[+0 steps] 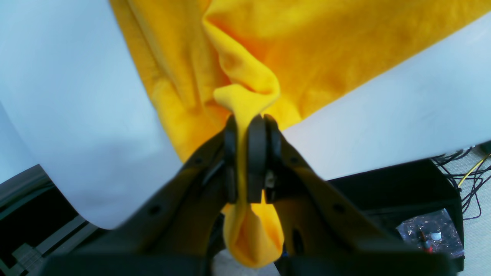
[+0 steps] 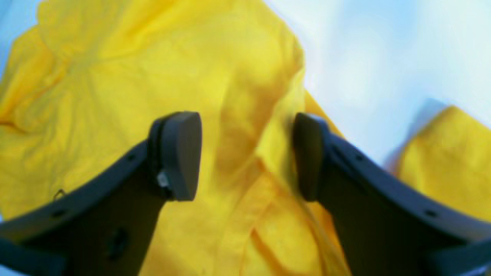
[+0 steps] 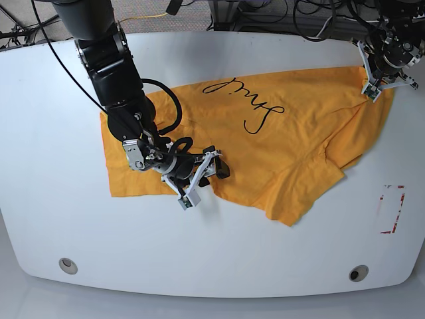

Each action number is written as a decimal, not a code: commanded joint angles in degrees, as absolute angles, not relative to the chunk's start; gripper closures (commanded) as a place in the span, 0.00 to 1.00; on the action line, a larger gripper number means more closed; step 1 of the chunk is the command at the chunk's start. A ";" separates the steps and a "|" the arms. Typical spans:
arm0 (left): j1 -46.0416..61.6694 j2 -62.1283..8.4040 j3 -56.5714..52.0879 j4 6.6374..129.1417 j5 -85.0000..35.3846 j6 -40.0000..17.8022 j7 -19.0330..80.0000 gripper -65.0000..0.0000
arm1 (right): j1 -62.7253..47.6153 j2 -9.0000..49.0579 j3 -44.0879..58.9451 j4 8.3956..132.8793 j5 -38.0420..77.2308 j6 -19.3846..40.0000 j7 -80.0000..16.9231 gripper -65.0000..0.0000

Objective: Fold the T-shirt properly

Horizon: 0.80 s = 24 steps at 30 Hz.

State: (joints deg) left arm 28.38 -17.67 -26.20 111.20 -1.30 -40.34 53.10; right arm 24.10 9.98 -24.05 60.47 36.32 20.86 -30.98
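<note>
Left wrist: left pincer (image 1: pixel 249 161) clenched on a pinch of T-shirt (image 1: pixel 307 50) cloth; cloth bulges below the jaws.
Right wrist: right pincer (image 2: pixel 247 157) jaws apart, straddling a fold; blurry, contact unclear.
Base: one T-shirt on white counter (image 3: pixel 53 219), script at 12 o'clock; two arms, right pincer at 7, left at 2.

— How do the arms stand?
— Left gripper (image 1: pixel 247 159) sits far out, jaws pinched tight on cloth. Right gripper (image 2: pixel 245 157) hangs low mid-table, jaws apart, a fold between them.
</note>
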 commanded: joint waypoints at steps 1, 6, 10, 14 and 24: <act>28.26 -18.51 -26.51 111.96 -1.27 -40.00 52.88 1.00 | 26.33 9.98 -23.69 58.86 37.14 21.23 -28.44 0.46; 28.44 -18.77 -24.13 111.96 -1.27 -40.00 52.88 1.00 | 26.86 10.07 -23.69 55.43 37.14 21.23 -25.10 0.48; 28.62 -18.59 -23.60 111.96 -1.27 -40.00 52.88 1.00 | 27.82 10.07 -23.78 53.41 37.14 21.23 -23.60 0.75; 28.35 -18.51 -23.34 111.96 -1.27 -40.00 52.88 1.00 | 28.18 10.15 -23.78 53.67 37.23 21.23 -23.87 1.00; 28.18 -21.23 -23.16 111.96 -1.27 -40.00 52.88 1.00 | 22.81 14.02 -17.01 69.76 37.23 21.14 -32.92 1.00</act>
